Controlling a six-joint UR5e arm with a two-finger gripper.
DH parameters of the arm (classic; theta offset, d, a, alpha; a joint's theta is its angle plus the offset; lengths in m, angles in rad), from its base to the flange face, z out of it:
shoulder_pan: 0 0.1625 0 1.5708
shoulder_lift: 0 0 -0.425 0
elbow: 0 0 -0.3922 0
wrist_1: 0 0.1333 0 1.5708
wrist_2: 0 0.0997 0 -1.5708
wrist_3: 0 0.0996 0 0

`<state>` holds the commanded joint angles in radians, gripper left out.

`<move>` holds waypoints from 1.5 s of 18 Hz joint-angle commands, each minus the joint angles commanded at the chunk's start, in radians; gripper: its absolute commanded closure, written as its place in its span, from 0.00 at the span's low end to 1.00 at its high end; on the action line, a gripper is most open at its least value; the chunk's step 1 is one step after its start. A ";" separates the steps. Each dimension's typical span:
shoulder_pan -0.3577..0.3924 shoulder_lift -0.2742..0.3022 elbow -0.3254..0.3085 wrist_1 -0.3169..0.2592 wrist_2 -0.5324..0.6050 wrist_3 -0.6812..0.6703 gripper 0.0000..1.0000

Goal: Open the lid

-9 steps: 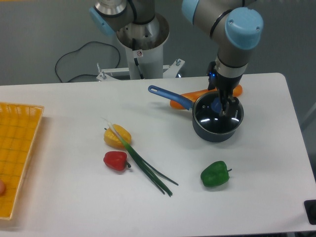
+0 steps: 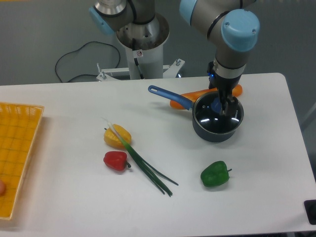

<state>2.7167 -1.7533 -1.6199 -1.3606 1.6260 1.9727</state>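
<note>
lid (image 2: 217, 116) on saucepan (image 2: 216, 129) | gripper (image 2: 221, 106) at knob (image 2: 217, 105) | jaws' closure unclear

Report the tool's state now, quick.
Tool: down at the blue knob of the lid, which sits on the saucepan; open or closed on the knob cannot be told.

a big white table (image 2: 74, 207) holds everything. on it sit a dark blue saucepan (image 2: 217, 129) with a long blue handle, an orange carrot (image 2: 197, 95) just behind the pan, a yellow pepper (image 2: 117, 137), a red pepper (image 2: 115, 160), long green onions (image 2: 145, 167), a green pepper (image 2: 215, 174) and a yellow basket (image 2: 17, 158) at the left edge.
</note>
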 joint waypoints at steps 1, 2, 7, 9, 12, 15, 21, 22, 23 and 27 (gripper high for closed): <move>0.000 0.000 -0.002 0.000 0.000 0.000 0.00; 0.005 0.000 -0.003 -0.002 0.002 0.002 0.00; 0.017 0.006 -0.021 0.003 0.023 -0.023 0.00; 0.015 0.005 -0.023 0.002 0.047 -0.026 0.00; 0.015 0.003 -0.031 0.003 0.048 -0.031 0.00; 0.035 0.002 -0.035 0.005 0.041 -0.020 0.00; 0.043 -0.023 -0.034 0.008 0.046 0.058 0.00; 0.044 -0.026 -0.035 0.008 0.046 0.077 0.00; 0.049 -0.032 -0.034 0.014 0.045 0.087 0.00; 0.052 -0.075 -0.035 0.092 0.046 0.219 0.00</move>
<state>2.7688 -1.8284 -1.6552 -1.2688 1.6720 2.1916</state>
